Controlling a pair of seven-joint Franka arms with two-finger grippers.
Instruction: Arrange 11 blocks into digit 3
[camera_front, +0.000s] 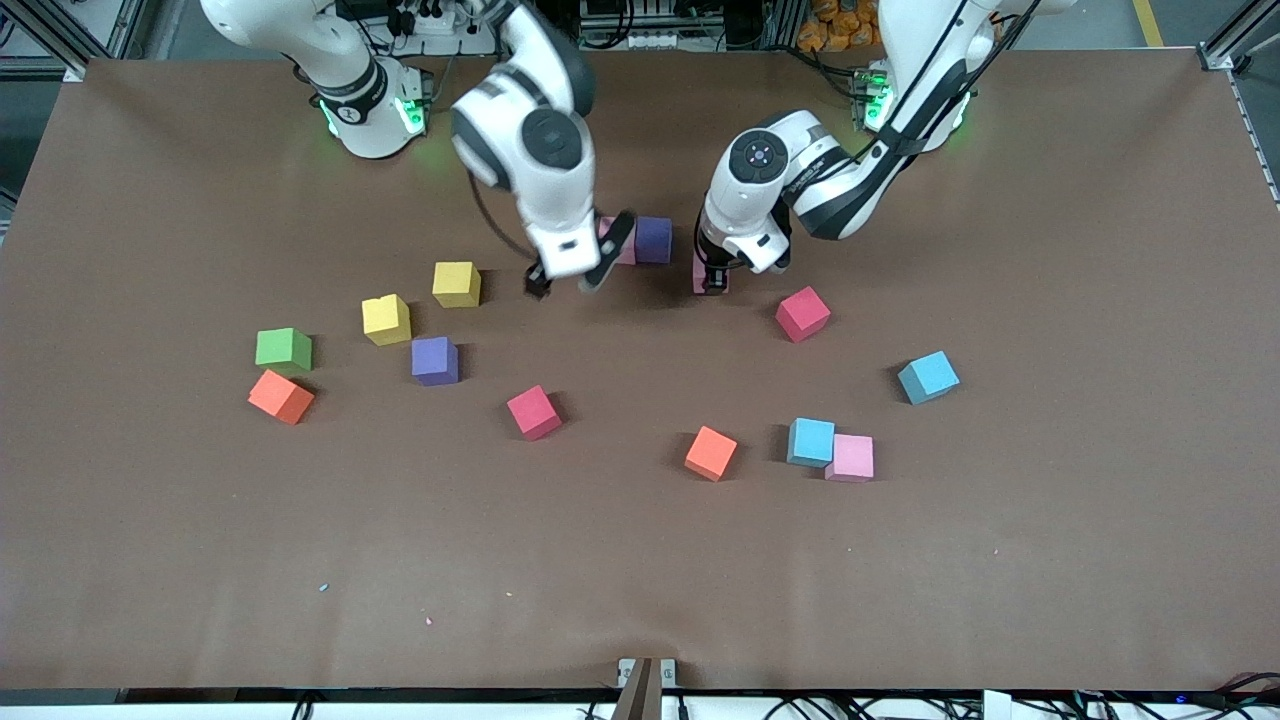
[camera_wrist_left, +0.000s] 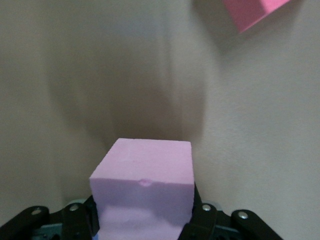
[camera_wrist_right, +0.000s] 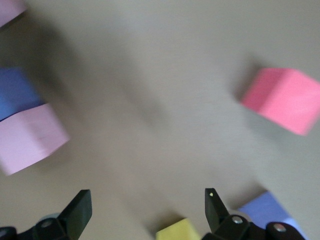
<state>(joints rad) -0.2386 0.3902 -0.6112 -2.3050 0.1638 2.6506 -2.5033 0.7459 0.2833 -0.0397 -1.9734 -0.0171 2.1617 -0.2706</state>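
Two blocks are already joined on the surface (camera_front: 640, 580): a purple block (camera_front: 653, 240) and, touching it at its 9 o'clock side, a pink block (camera_front: 627, 252) that is partly covered by the right arm. The clock is read in the front view, with 12 o'clock toward the robots' bases. A second pink block (camera_wrist_left: 145, 180) is gripped between the fingers of the left hand (camera_front: 712, 280), which is low at the surface, at about 4 o'clock from the purple block and a short way apart from it. This relation is judged to decide the coming move: the started row runs from 9 to 3 o'clock, and the carried block must be brought toward 10 o'clock until it touches the figure. As a cube it has no long axis, so only its faces need to be squared with the row. The left hand is the nearer one to the purple end. The right hand (camera_front: 568, 280) is seen wide open and empty, over bare surface at about 9 o'clock from the joined pair, so crowding on that side is possible. The nearest loose piece, a crimson block (camera_front: 803, 313), lies at 4 o'clock from the left hand, well apart, and open room is left toward 12 o'clock for building.
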